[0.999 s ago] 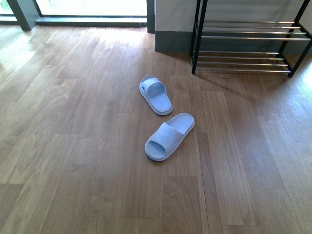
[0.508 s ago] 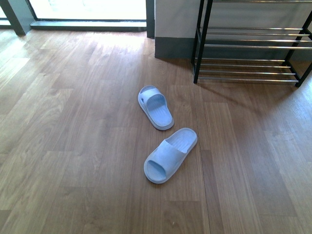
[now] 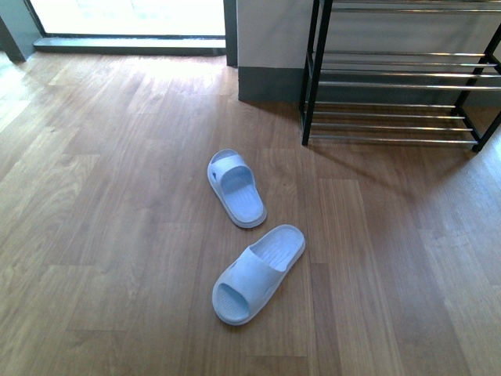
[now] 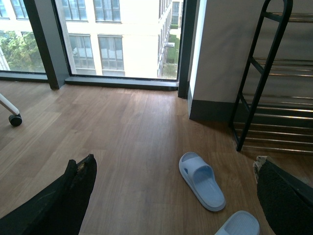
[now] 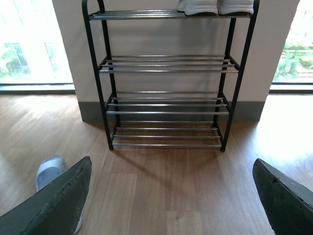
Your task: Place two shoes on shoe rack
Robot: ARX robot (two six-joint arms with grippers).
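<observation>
1. Slides, pale blue, lie on the wooden floor (image 3: 117,235) in front of the shoe rack (image 3: 310,78). Neither is on it.
2. The far slide (image 3: 236,188) lies nearer the rack, well short of its bottom bars. Its open toe end points towards the window (image 4: 122,34).
3. The near slide (image 3: 258,274) sits just beside the far one without touching it. It is angled across the boards, with its strap end closer to the robot.
4. The rack stands upright against a pale wall (image 5: 161,39), and its thin chrome bars run level between the black side frames.
5. From the right wrist view, a pair of white soles (image 5: 215,6) rests on the rack's top shelf. The rest of those shoes is cut off.
6. The left gripper (image 4: 173,164) hangs above the floor with its dark fingers (image 4: 73,200) spread wide apart and nothing between them.
7. The right gripper (image 5: 172,166) faces the rack with its fingers (image 5: 63,200) likewise wide apart and empty.
</observation>
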